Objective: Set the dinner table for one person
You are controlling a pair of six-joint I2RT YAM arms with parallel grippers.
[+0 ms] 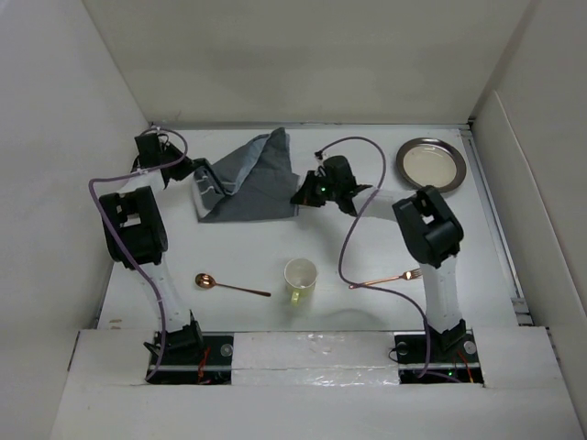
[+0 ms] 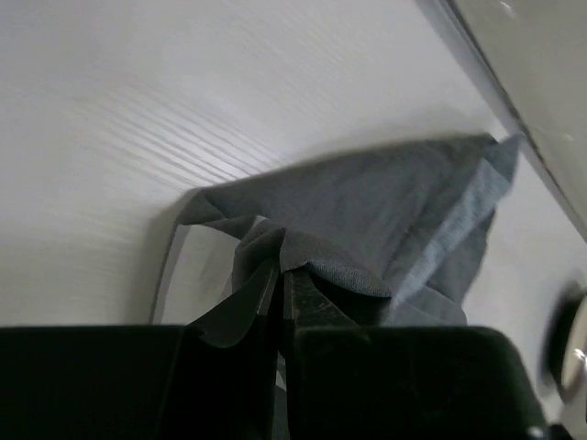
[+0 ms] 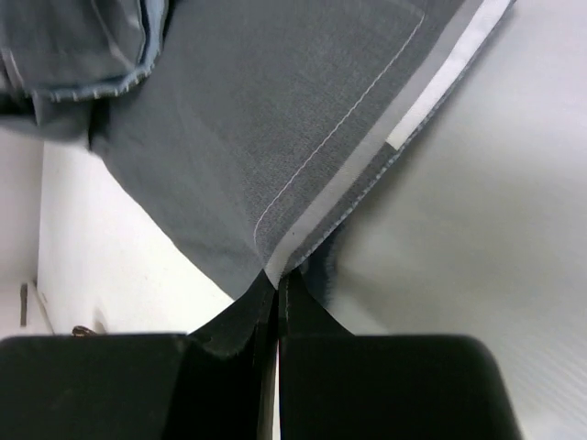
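A dark grey cloth mat (image 1: 246,179) with a white stripe lies rumpled on the white dinner table (image 1: 367,312) at the back centre. My left gripper (image 1: 198,170) is shut on the mat's left edge; the left wrist view shows a fold of the mat (image 2: 385,220) pinched between its tips (image 2: 281,268). My right gripper (image 1: 301,196) is shut on the mat's right corner; the right wrist view shows the striped corner (image 3: 303,174) held at its tips (image 3: 278,275). A metal plate (image 1: 431,163), a pale cup (image 1: 300,280), a copper spoon (image 1: 229,286) and a copper fork (image 1: 385,279) lie apart on the table.
White walls (image 1: 55,137) enclose the table on three sides. The plate sits at the back right corner. The cup stands near the front centre, the spoon to its left, the fork to its right beside the right arm (image 1: 431,238). Purple cables (image 1: 353,229) hang over the table.
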